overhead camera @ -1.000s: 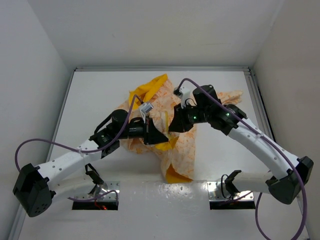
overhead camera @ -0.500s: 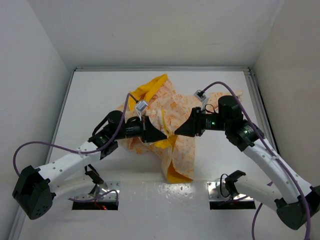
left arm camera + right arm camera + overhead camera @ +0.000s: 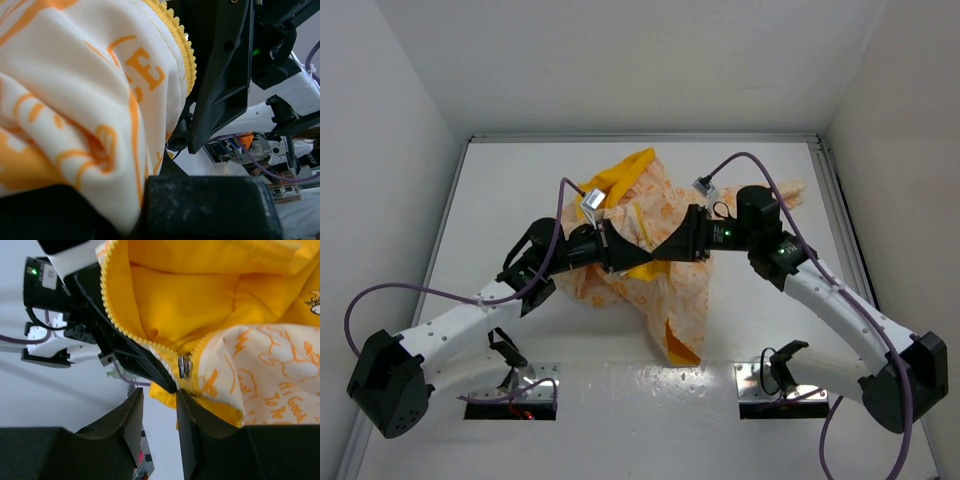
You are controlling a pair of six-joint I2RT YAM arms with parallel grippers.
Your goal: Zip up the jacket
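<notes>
The jacket (image 3: 655, 205) lies crumpled mid-table, cream with orange print and yellow-orange lining (image 3: 200, 300). My left gripper (image 3: 646, 264) is shut on a fold of its printed fabric (image 3: 90, 100) beside the yellow zipper teeth (image 3: 186, 60), holding that edge raised. My right gripper (image 3: 666, 257) faces it tip to tip. In the right wrist view my right gripper (image 3: 159, 397) stands open with nothing between the fingers. Just above them sit the silver zipper slider (image 3: 185, 365) and the left gripper's black fingertip (image 3: 150, 371). The jacket's lower hem hangs toward the near edge.
The white table (image 3: 500, 200) is enclosed by white walls, with a raised rail along the back and sides. Both arm bases and their metal mounting plates (image 3: 780, 385) sit at the near edge. Purple cables loop off each arm.
My right gripper has opened. It swung off to the right, then came back left to meet the left gripper's tip at the zipper. The left gripper kept its hold and shifted slightly up.
</notes>
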